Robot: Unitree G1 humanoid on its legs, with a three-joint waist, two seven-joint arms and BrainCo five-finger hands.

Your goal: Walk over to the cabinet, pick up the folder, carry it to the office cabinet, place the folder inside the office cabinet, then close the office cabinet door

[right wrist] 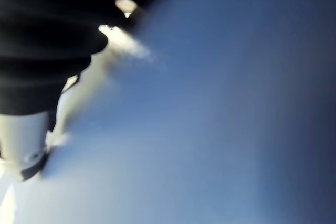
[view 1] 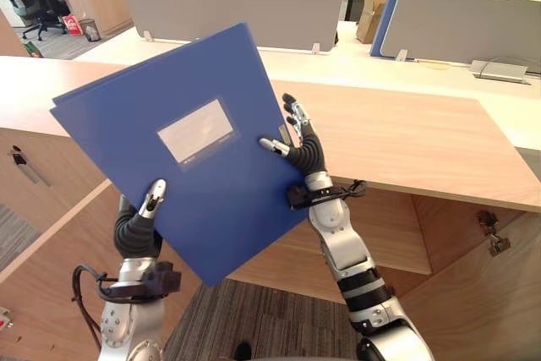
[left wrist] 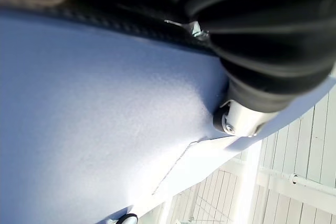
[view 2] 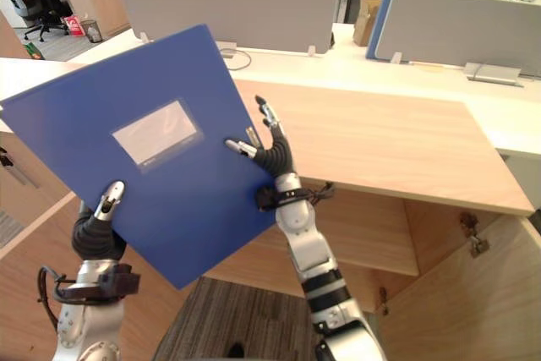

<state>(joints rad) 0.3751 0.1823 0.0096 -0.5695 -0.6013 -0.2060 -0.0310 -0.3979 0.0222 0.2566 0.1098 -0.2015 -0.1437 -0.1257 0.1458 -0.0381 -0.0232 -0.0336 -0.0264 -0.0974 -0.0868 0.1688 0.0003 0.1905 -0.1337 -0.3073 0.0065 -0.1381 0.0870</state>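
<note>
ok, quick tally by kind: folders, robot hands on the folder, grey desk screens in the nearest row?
folder: 1
hands holding it: 1 (left hand)
grey screens, nearest row: 2
total: 4

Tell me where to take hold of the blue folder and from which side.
Grip the flat blue folder at two opposite edges: left hand from below at the lower left edge, right hand from the right at the right edge. It is thin, broad and tilted, so thumb in front and fingers behind should pinch best.
</note>
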